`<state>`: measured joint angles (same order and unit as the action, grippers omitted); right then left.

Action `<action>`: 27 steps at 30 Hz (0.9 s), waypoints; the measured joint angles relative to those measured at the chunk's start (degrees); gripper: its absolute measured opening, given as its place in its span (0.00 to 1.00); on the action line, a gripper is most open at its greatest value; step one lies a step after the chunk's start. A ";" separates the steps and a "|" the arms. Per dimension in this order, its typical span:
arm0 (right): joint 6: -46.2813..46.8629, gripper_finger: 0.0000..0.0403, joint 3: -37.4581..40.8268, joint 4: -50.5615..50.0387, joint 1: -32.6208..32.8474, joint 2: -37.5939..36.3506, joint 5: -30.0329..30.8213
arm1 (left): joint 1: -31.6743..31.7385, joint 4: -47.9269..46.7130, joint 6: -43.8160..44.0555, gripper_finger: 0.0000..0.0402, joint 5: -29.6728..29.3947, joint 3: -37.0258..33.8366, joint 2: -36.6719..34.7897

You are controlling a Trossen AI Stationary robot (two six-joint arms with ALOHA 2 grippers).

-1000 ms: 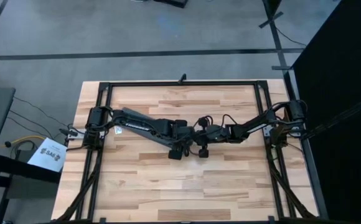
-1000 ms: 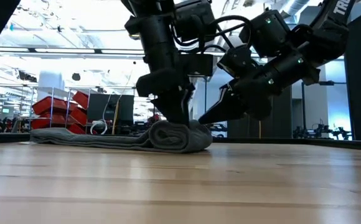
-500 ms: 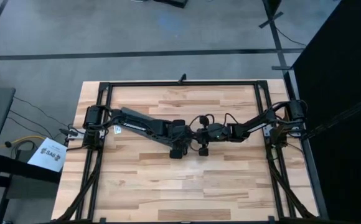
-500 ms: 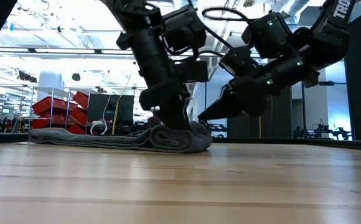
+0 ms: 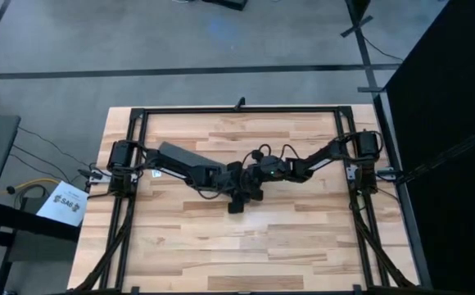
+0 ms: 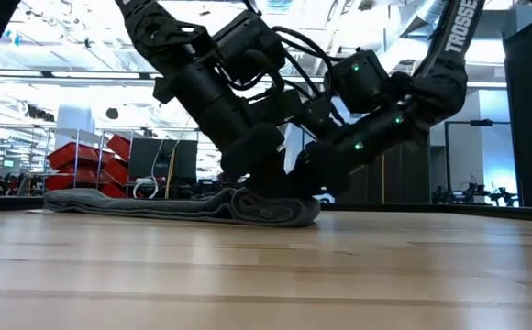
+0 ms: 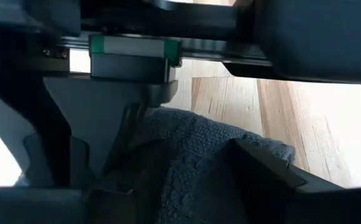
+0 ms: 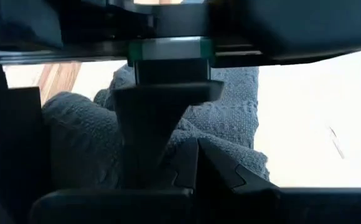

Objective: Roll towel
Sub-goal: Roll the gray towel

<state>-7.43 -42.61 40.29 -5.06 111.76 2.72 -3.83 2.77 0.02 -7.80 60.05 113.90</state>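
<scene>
Both grippers, left and right, meet mid-table (light wooden planks). Each pair of jaws is down on the dark grey soft towel, partly rolled.

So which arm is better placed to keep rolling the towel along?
Probably the left. The left gripper sits on top of the towel's rolled end, facing the flat stretch; the right gripper presses from behind.

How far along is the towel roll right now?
Partly done. In the low view the towel has a rolled end, with a flat stretch trailing away unrolled. In hand: the left gripper and right gripper are both down on the roll. Left: rolling the flat remainder.
</scene>
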 joint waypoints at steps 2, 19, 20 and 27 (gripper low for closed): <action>-0.10 0.00 -0.06 -0.71 -0.20 -0.04 -0.12 | -0.36 0.33 -0.11 0.43 -0.32 -0.06 -0.17; 0.46 0.00 -0.02 -1.88 -0.61 0.03 0.39 | -1.91 -14.40 -1.16 0.43 -8.69 -3.02 -15.06; 0.45 0.00 -0.03 -2.02 -0.65 0.03 0.38 | -1.74 -12.38 -0.85 0.43 -8.73 -4.28 -15.06; -0.19 0.00 0.05 -2.81 -0.70 -0.67 0.44 | -1.32 -1.96 3.28 0.43 -8.86 -11.31 -13.62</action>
<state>-7.62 -42.57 37.48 -5.76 111.10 3.16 -5.15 0.81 3.30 -16.67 48.74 100.28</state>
